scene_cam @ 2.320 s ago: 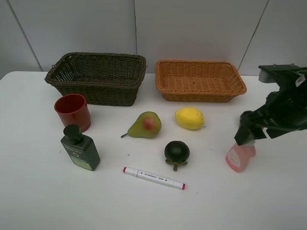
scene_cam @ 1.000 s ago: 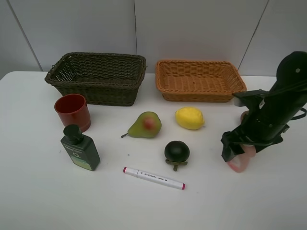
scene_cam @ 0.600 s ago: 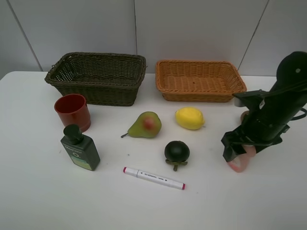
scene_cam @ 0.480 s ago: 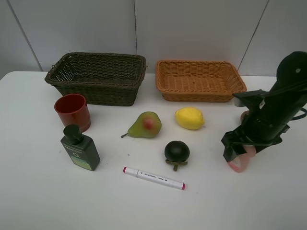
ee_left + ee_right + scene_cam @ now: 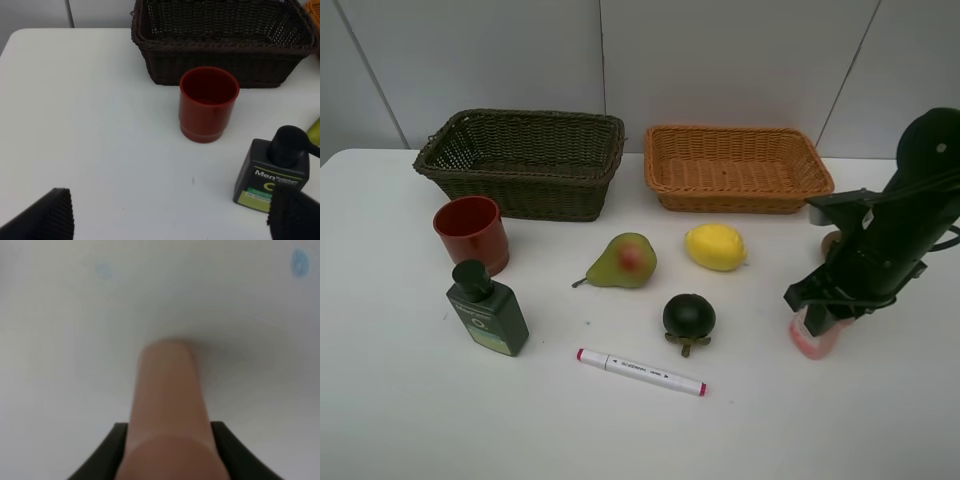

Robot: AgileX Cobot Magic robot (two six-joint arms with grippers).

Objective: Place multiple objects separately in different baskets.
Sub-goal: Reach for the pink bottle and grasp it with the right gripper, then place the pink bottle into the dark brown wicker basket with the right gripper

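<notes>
My right gripper (image 5: 817,308) is down at the right side of the table, shut on the pink bottle (image 5: 813,340). The right wrist view shows the pink bottle (image 5: 167,405) pressed between both black fingers (image 5: 116,442). The left gripper (image 5: 172,220) is open and holds nothing, hovering near the red cup (image 5: 208,104) and the dark green bottle (image 5: 272,172). A pear (image 5: 625,260), lemon (image 5: 715,246), dark green round fruit (image 5: 689,316) and white marker (image 5: 640,371) lie mid-table. The dark basket (image 5: 520,190) and the orange basket (image 5: 735,200) stand at the back.
A small brown bit (image 5: 829,243) shows behind the right arm, mostly hidden. The red cup (image 5: 470,232) and green bottle (image 5: 487,310) stand close together at the left. The dark basket's wall (image 5: 220,65) is just behind the cup. A wall rises behind the baskets.
The right gripper's jaws have closed in on the pink bottle, which now stands straighter. Nothing else on the table has moved.
</notes>
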